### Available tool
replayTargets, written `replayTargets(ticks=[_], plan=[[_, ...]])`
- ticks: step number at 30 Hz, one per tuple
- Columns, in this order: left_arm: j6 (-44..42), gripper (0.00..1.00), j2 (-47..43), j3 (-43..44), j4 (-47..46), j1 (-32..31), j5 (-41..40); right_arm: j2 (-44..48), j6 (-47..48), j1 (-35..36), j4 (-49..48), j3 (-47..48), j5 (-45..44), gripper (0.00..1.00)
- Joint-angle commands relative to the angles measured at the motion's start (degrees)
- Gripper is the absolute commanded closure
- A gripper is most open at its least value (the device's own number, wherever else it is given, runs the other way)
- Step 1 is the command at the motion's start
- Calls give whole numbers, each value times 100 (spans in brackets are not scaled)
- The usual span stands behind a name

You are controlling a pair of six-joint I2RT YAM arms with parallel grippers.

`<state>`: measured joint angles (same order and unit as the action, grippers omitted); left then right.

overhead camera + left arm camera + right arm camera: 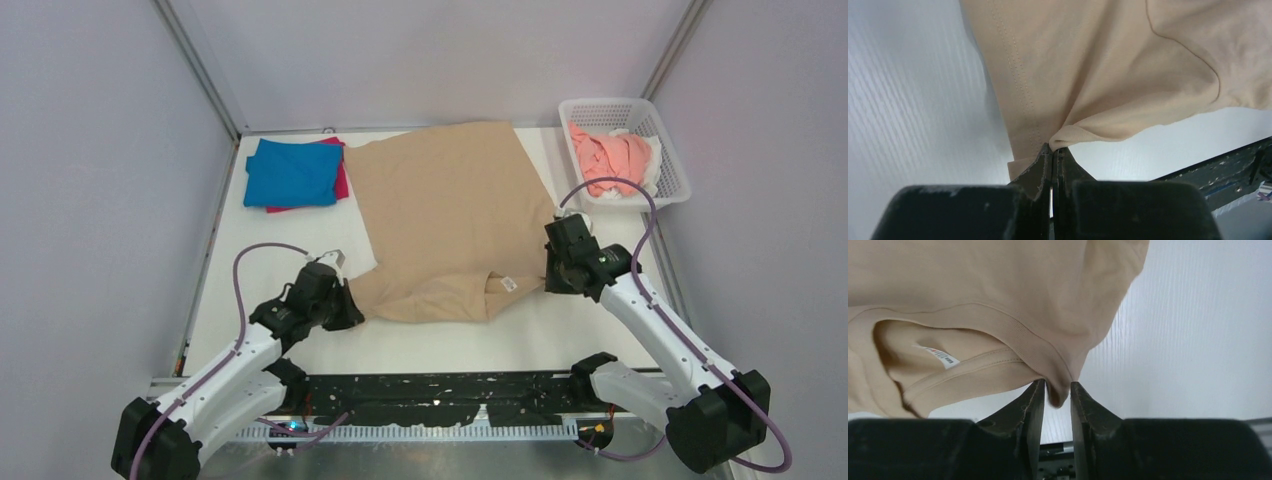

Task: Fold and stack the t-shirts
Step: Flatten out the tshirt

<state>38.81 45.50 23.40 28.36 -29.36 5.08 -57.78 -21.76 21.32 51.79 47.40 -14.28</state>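
1. The tan t-shirt (450,215) lies spread across the middle of the counter (440,340), with its collar and label towards the arms.
2. The left fingers (1047,159) are pinched tight on its near-left edge, and the cloth bunches at the tips.
3. The right fingers (1037,395) sit narrow, with a fold of cloth beside the collar caught between them.
4. Far left, a folded blue t-shirt (292,172) lies atop a magenta t-shirt (342,182).
5. Far right, a white basket (608,103) holds a salmon-pink shirt (610,160) and a white shirt (653,158).

Bright, even, diffuse overhead light, soft faint shadow beside the tan t-shirt (1108,65) on the white table (908,100), table washed pale in wrist views, left claw (1052,148) and right claw (1057,386) dark, underexposed, softly blurred up close, overhead view sharp.
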Motion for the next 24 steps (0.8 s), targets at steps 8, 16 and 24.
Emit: replayTargets(ticks=[8,16,24], plan=[[192,6,-540,579,1963,-315,317,1146,-1164,98,911,-518,49,19],[-79,0,-545,1643,789,-318,-426,1698,-806,100,-966,-395,372,5],[-772,0,3157,4368,419,-263,-1074,-267,-1340,42,-2239,-535,312,5]])
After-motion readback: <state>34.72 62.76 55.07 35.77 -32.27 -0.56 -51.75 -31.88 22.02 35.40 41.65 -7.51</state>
